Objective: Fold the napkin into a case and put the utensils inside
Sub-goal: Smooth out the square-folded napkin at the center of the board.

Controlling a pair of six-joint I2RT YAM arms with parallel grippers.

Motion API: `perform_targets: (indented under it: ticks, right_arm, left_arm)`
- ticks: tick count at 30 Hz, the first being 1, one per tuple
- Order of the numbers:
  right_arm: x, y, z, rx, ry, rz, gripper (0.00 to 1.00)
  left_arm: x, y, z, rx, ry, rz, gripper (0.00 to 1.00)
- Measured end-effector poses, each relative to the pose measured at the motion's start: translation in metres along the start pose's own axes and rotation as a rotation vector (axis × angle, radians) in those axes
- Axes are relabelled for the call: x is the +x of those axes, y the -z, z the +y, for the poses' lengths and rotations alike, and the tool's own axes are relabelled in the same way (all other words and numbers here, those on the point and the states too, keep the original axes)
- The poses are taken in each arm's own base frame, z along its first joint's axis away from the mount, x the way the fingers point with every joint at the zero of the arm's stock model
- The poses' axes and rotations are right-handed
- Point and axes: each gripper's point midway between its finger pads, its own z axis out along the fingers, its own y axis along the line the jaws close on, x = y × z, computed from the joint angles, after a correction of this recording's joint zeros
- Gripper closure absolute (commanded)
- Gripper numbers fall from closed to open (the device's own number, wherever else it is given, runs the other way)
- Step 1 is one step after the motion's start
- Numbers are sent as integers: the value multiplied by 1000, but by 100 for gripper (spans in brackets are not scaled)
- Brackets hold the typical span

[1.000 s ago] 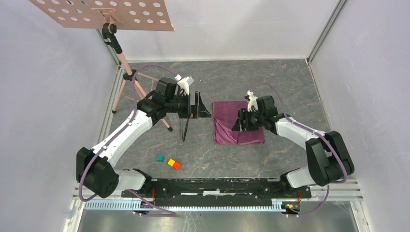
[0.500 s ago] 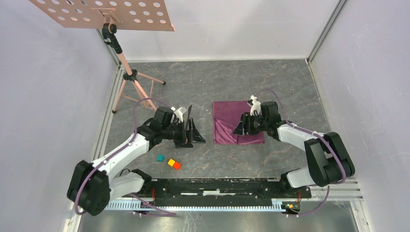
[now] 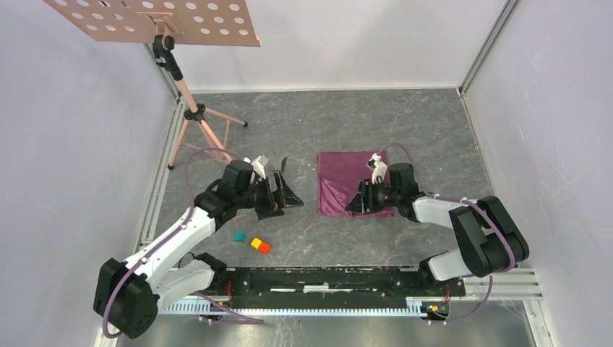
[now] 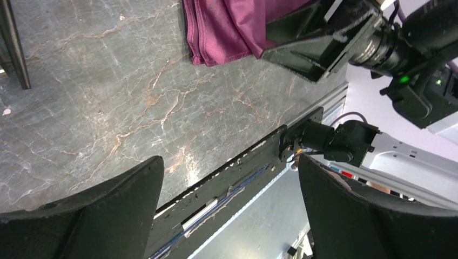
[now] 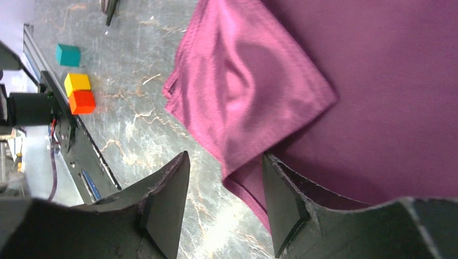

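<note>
The plum-purple napkin (image 3: 340, 170) lies on the table right of centre, its near-left corner doubled over into a flap (image 5: 237, 81). My right gripper (image 3: 358, 203) is low at the napkin's near edge. Its jaws (image 5: 224, 156) stand part open, one finger over bare table and the other over cloth, with the folded edge between them and nothing pinched. My left gripper (image 3: 289, 185) hovers wide open, left of the napkin, holding nothing (image 4: 231, 162). Of the utensils I see only a slim dark piece (image 4: 13, 48) on the table, its end also in the right wrist view (image 5: 110, 6); the top view shows only an end sticking out beyond my left gripper, which hides the rest.
Teal (image 3: 239, 236), yellow (image 3: 256, 243) and orange (image 3: 264, 248) blocks sit near the front, left of centre. A tripod stand (image 3: 194, 112) with a perforated plate (image 3: 159, 18) occupies the far left corner. White walls enclose the table.
My left arm has pulled back toward the near side, its gripper still wide open. My right gripper has slid to the napkin's near edge and its jaws have narrowed a little.
</note>
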Motion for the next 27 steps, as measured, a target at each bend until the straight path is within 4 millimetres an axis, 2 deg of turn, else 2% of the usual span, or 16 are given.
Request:
perform_targets:
  ticks: [4, 10, 16, 21, 24, 27]
  right_arm:
    - [7, -9, 20, -50, 54, 14, 46]
    - [25, -25, 42, -51, 190, 55, 41]
    - [23, -37, 61, -65, 328, 67, 38]
    - [18, -37, 62, -57, 336, 66, 39]
    - [11, -30, 55, -19, 321, 56, 43]
    - [-10, -12, 45, 41, 296, -11, 47]
  left_arm:
    - [-2, 1, 3, -25, 24, -24, 0]
    - [-6, -1, 9, -65, 29, -53, 1]
    - [-3, -23, 22, -157, 42, 7, 10]
    - [-8, -48, 28, -220, 33, 63, 26]
    - [-13, -65, 27, -236, 18, 93, 25]
    - [-13, -85, 23, -246, -22, 132, 24]
